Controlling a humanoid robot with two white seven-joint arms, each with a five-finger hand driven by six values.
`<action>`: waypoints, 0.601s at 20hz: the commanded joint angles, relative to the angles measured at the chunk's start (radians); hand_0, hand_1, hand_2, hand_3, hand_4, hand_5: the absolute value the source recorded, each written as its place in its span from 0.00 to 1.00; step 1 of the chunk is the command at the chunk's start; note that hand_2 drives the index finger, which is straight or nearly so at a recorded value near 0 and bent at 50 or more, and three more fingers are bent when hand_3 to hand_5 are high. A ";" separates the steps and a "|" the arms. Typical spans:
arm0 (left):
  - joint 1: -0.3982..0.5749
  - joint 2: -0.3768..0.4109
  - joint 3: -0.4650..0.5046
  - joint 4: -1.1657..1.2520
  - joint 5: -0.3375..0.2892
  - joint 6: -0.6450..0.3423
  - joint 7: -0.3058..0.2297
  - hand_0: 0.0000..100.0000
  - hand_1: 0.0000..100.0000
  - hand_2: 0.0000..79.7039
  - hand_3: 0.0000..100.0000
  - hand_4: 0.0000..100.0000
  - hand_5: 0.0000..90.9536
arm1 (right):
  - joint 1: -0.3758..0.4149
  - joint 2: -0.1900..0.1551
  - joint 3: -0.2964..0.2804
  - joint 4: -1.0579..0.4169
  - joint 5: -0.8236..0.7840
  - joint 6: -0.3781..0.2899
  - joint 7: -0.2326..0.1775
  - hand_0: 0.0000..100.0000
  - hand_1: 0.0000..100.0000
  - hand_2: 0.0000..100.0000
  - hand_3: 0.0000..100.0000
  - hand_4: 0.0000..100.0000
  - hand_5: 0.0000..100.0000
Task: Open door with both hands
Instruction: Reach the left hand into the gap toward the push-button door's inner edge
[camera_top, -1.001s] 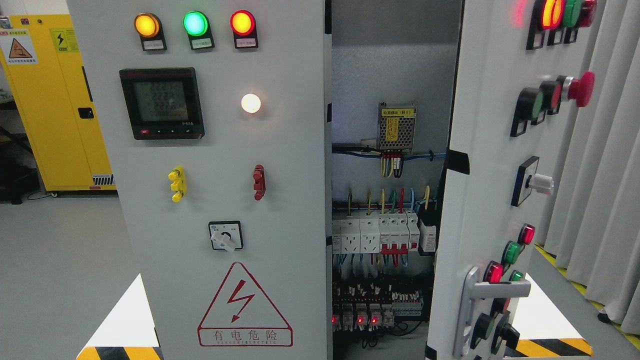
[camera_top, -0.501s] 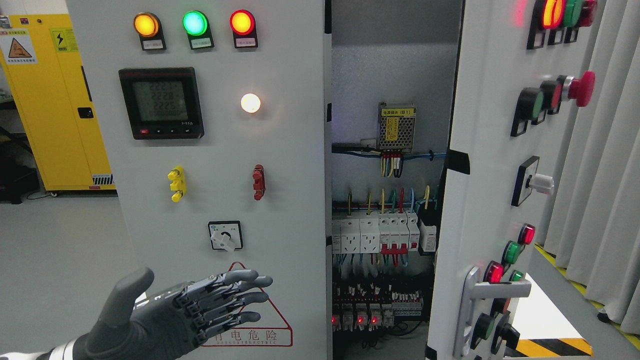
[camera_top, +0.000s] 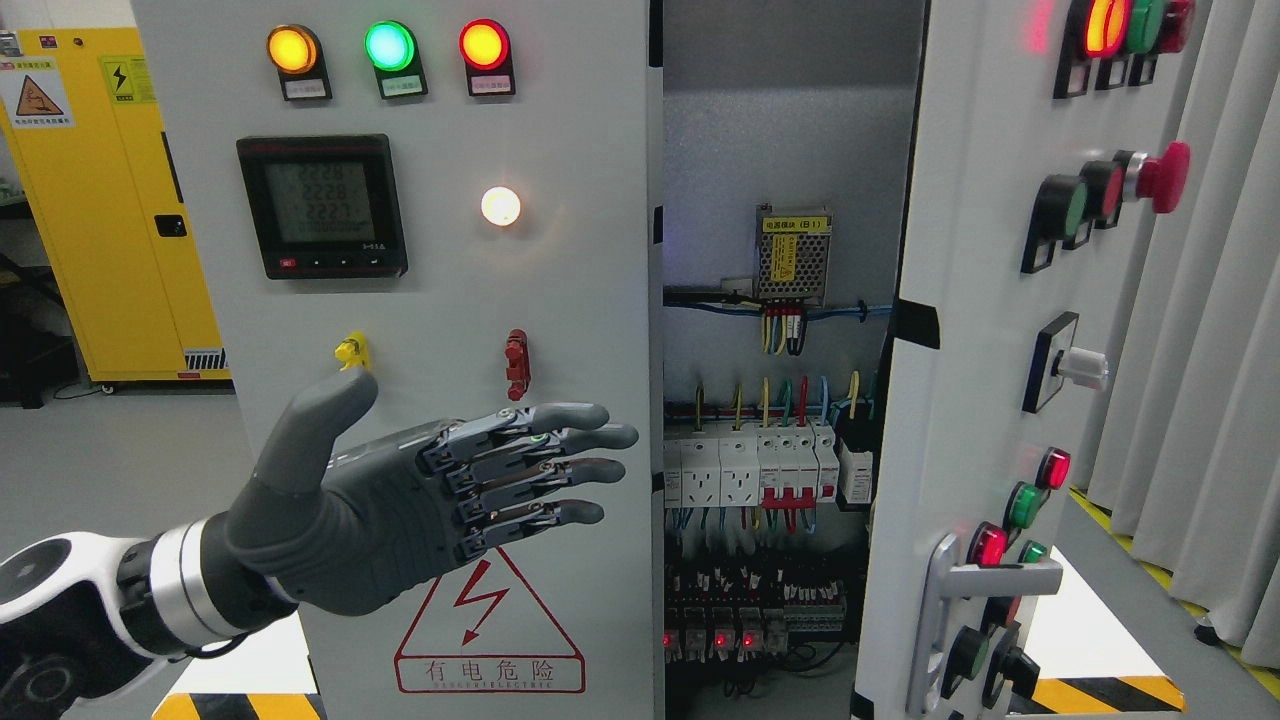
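The grey cabinet's left door (camera_top: 560, 300) is closed and carries lamps, a meter and a warning triangle. Its right door (camera_top: 990, 330) stands swung open toward me, with a silver lever handle (camera_top: 955, 590) low on it. Between them the interior shows breakers (camera_top: 765, 465) and wiring. My left hand (camera_top: 480, 475) comes in from the lower left, dark grey, fingers stretched flat and pointing right, in front of the left door. Its fingertips (camera_top: 615, 438) lie just short of that door's right edge. It holds nothing. My right hand is out of view.
A yellow safety cabinet (camera_top: 100, 200) stands at the far left behind. Grey curtains (camera_top: 1200, 400) hang at the right. Black-and-yellow hazard tape (camera_top: 1100, 692) marks the cabinet's base on both sides.
My left hand entered from the lower left, then rose up and right across the left door. It now covers the rotary switch, its fingertips near the door's right edge. Doors have not moved.
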 joint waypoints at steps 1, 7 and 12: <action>-0.107 -0.154 -0.141 0.148 0.010 0.006 -0.056 0.00 0.00 0.00 0.00 0.00 0.00 | 0.001 0.000 0.000 -0.001 0.001 0.000 0.002 0.20 0.12 0.00 0.00 0.00 0.00; -0.193 -0.292 -0.206 0.306 -0.027 0.006 -0.064 0.00 0.00 0.00 0.00 0.00 0.00 | 0.001 0.000 0.000 -0.001 0.000 0.000 0.002 0.20 0.12 0.00 0.00 0.00 0.00; -0.202 -0.420 -0.219 0.377 -0.142 0.006 -0.047 0.00 0.00 0.00 0.00 0.00 0.00 | 0.001 0.000 0.000 -0.001 0.000 0.000 0.002 0.20 0.12 0.00 0.00 0.00 0.00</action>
